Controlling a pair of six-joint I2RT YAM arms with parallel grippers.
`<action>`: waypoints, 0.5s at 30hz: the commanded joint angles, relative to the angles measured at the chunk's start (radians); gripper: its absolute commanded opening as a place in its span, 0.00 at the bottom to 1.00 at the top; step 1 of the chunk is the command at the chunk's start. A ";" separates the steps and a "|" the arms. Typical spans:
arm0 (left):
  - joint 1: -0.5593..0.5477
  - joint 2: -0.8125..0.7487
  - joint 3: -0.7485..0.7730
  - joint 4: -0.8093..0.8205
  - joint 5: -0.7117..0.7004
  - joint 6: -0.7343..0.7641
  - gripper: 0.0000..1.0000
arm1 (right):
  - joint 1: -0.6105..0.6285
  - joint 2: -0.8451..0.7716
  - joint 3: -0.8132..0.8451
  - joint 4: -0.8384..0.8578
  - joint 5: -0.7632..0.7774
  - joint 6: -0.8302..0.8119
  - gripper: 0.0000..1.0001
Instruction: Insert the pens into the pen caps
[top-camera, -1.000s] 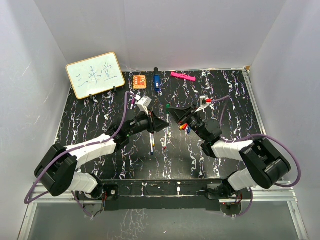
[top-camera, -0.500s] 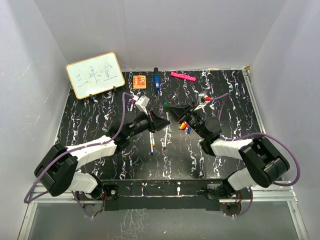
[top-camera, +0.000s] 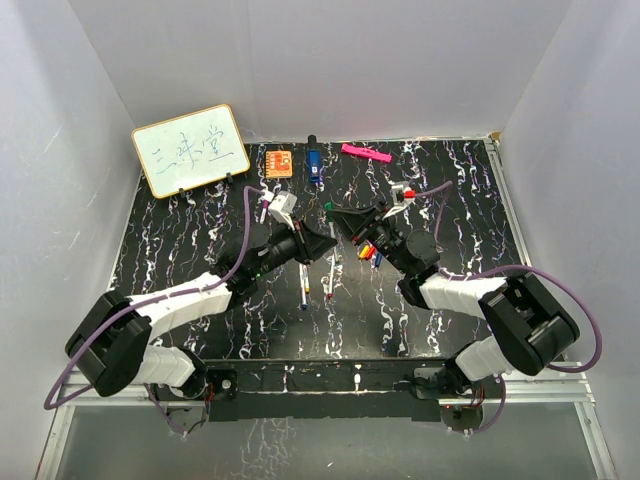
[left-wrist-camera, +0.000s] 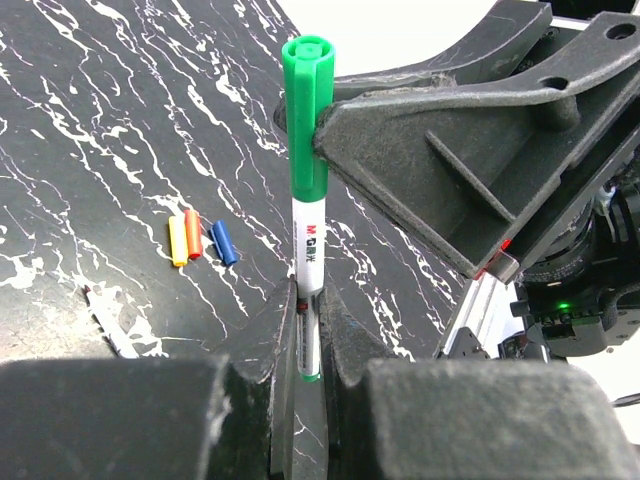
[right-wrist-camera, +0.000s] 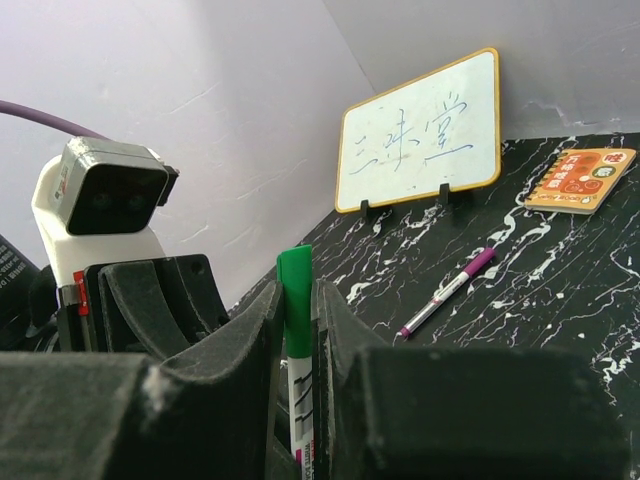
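The left end effector (left-wrist-camera: 308, 330) is clamping the green pen (left-wrist-camera: 309, 240) (upright). The right end effector (right-wrist-camera: 297, 310) is pinching its green cap (left-wrist-camera: 306, 100).

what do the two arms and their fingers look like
The left arm and right arm match: bulky black joint housings, white link covers. A purple cable loops along each to a white boxy wrist camera. The fingers are matte dark grey plastic, wedge-shaped with triangular ribs, edges scuffed pale.
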 joint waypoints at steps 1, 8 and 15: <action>0.016 -0.107 0.046 0.212 -0.138 0.045 0.00 | 0.041 0.014 -0.019 -0.170 -0.090 -0.044 0.00; 0.025 -0.124 0.043 0.257 -0.166 0.043 0.00 | 0.061 0.031 -0.023 -0.180 -0.105 -0.061 0.00; 0.036 -0.144 0.059 0.214 -0.172 0.053 0.00 | 0.078 0.048 -0.015 -0.198 -0.080 -0.059 0.00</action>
